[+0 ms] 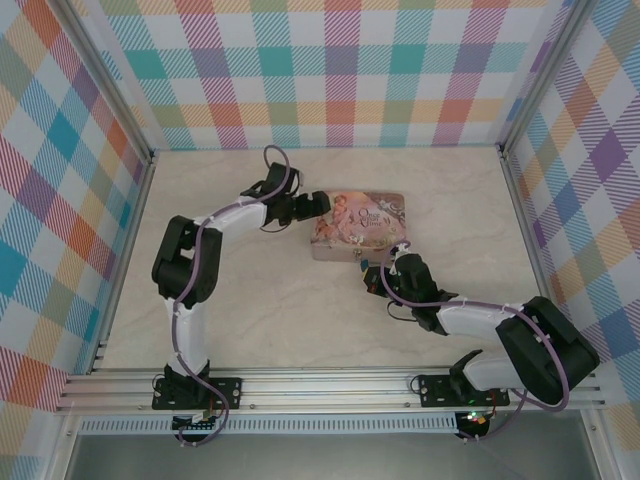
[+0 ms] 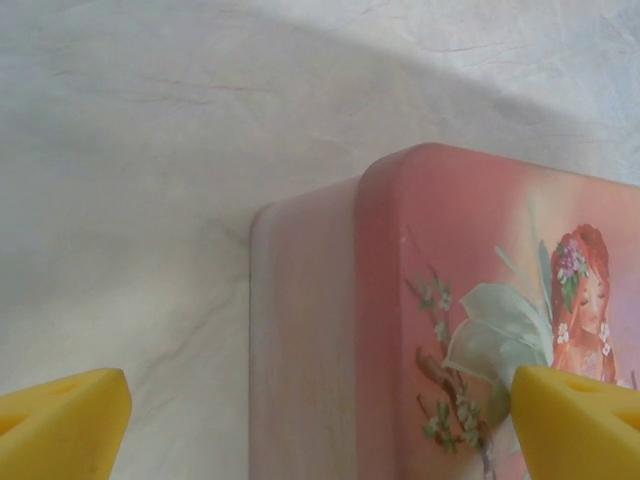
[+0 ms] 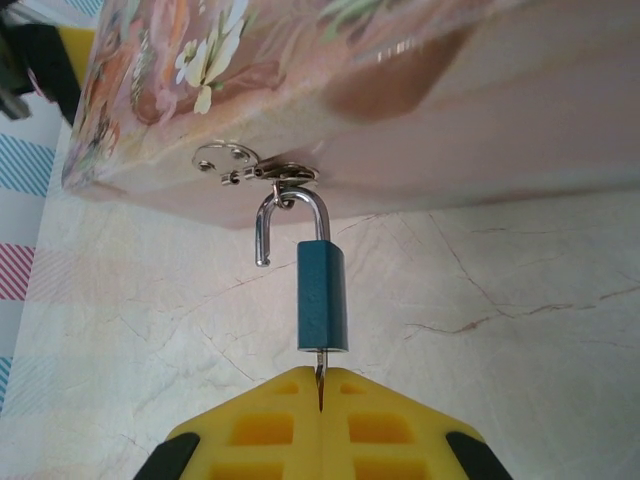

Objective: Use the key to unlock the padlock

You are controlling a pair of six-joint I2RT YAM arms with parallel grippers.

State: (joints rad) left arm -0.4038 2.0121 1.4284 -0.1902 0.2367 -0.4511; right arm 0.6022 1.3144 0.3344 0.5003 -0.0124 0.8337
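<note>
The padlock (image 3: 322,297) has a blue-teal body and hangs by its silvery shackle (image 3: 290,215) from the hasp (image 3: 285,175) on the front of the pink tin (image 3: 400,90). The shackle's left end stands free of the body, so the lock is open. The thin dark key (image 3: 319,372) sits in the lock's underside, and my right gripper (image 3: 320,385) is shut on it, yellow pads pressed together. In the top view the right gripper (image 1: 378,272) is at the tin's (image 1: 360,225) near edge. My left gripper (image 2: 320,400) is open astride the tin's left end (image 2: 310,330).
The tin lies in the middle of the marble-patterned table (image 1: 250,300). Checked walls (image 1: 340,70) close off the back and both sides. The left arm (image 1: 220,225) reaches in from the left and the right arm (image 1: 470,315) from the near right.
</note>
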